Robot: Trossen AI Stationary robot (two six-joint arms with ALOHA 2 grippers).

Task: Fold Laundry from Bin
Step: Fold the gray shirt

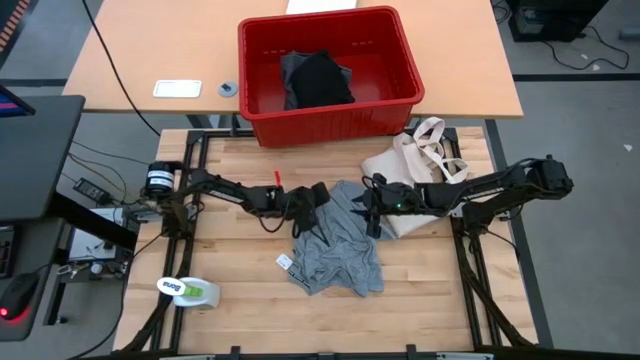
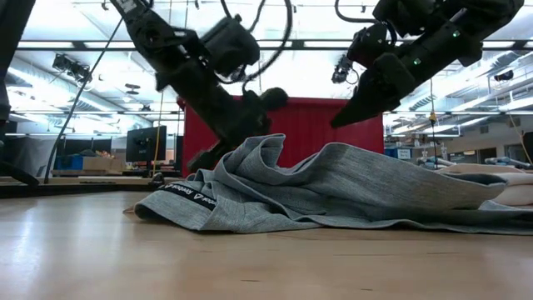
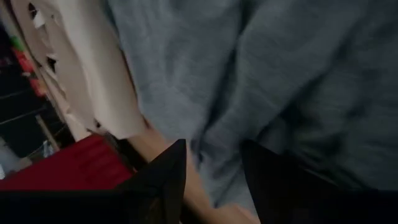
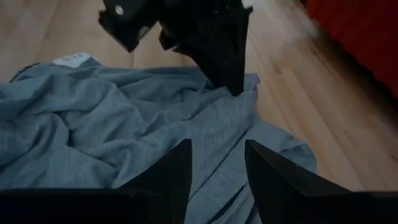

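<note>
The light grey T-shirt (image 1: 335,245) lies crumpled in the middle of the wooden table, its folds bunched up (image 2: 333,187). My left gripper (image 1: 314,200) is open at the shirt's far left edge, fingers slanting down (image 3: 214,149). My right gripper (image 1: 371,206) is open over the shirt's far right part, clear above the cloth (image 2: 340,121) (image 4: 217,146). The red bin (image 1: 330,122) stands beyond the table's far edge with a black garment (image 1: 322,80) lying in it. My left gripper's fingertips (image 4: 235,84) come down at the T-shirt's far edge (image 4: 249,93), slanting from the table's left. I cannot tell whether they touch the cloth.
A cream tote bag (image 1: 425,160) lies at the far right of the table, beside my right arm. A green and white roll (image 1: 190,291) sits near the front left corner. A white tag (image 1: 284,262) shows at the shirt's left edge.
</note>
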